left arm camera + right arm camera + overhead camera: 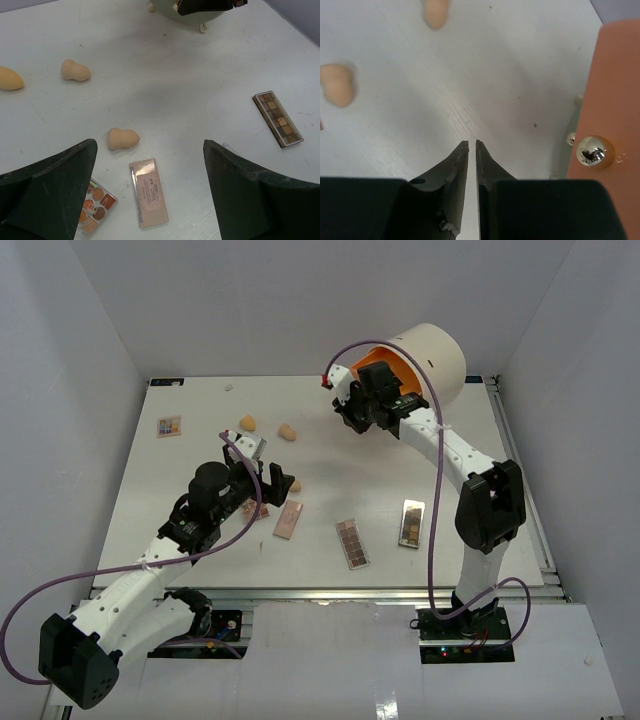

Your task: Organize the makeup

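From the top view, the makeup lies loose on the table [330,465]. Two sponges sit at the far left, and a long eyeshadow palette [352,543] lies near my side. My left gripper [265,462] hangs over the nearest sponge [294,485] and the beige palette [288,519]. My right gripper [345,410] is up at the cream cylinder [435,355], by its orange drawer front [375,365].

In the left wrist view the jaws are spread wide and hold nothing. The nearest sponge and the beige palette lie on the table between them. One finger partly hides a multicolour palette [95,205].

In the right wrist view the fingers are pressed almost together on nothing. The chrome knob [590,150] sits off to their right, not touching them.

I judge I'm at the drawer-opening step, with nothing stowed yet. Next I'd spread the right fingers, shift right to straddle the knob, pinch it and pull. Nothing blocks that path. The left arm should wait before picking.
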Tool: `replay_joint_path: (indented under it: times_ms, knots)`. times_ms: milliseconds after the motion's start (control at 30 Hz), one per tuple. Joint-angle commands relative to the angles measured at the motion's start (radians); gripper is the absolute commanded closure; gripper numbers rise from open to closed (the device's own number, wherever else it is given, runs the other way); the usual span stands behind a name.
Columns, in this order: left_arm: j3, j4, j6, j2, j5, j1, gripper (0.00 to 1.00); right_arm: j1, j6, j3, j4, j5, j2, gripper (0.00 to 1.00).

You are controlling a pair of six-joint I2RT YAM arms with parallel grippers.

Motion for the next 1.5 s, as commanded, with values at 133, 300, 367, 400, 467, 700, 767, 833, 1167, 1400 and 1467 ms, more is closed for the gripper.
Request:
replay_joint_path:
  times_ms: [133,300,367,400,467,700,767,833,1167,1400,1467]
  knots:
    - [0.014,-0.009,0.012,-0.030,-0.005,0.000,0.02,0.009,-0.020,0.135,0.184,0.495,0.075,0.39]
    - [0.013,-0.011,0.013,-0.036,-0.004,0.000,0.02,-0.006,-0.062,0.158,0.224,0.515,0.074,0.15]
    - [0.013,-0.011,0.013,-0.036,-0.004,0.001,0.02,-0.013,-0.082,0.165,0.229,0.511,0.076,0.11]
    - [0.013,-0.011,0.013,-0.036,-0.002,0.000,0.02,-0.019,-0.088,0.161,0.232,0.513,0.075,0.10]
    - [0.012,-0.011,0.011,-0.036,0.001,0.001,0.02,-0.029,-0.094,0.156,0.235,0.513,0.073,0.08]
    - [0.013,-0.007,0.007,-0.025,0.024,0.000,0.02,-0.102,-0.080,0.117,0.220,0.454,0.035,0.05]
    - [0.013,-0.005,0.003,-0.019,0.040,0.000,0.02,-0.113,-0.084,0.091,0.217,0.438,0.015,0.05]
    - [0.013,-0.001,0.000,-0.015,0.056,0.001,0.02,-0.116,-0.086,0.071,0.214,0.429,0.001,0.04]
    - [0.046,0.204,-0.203,0.120,0.323,0.008,0.02,-0.173,-0.132,-0.172,-0.045,-0.705,-0.363,0.05]
    - [0.273,0.378,-0.432,0.510,0.472,0.008,0.07,-0.450,0.197,-0.611,0.423,-1.187,-0.613,0.20]
    - [0.372,0.421,-0.492,0.643,0.473,0.008,0.08,-0.553,0.398,-0.802,0.788,-1.293,-0.679,0.23]
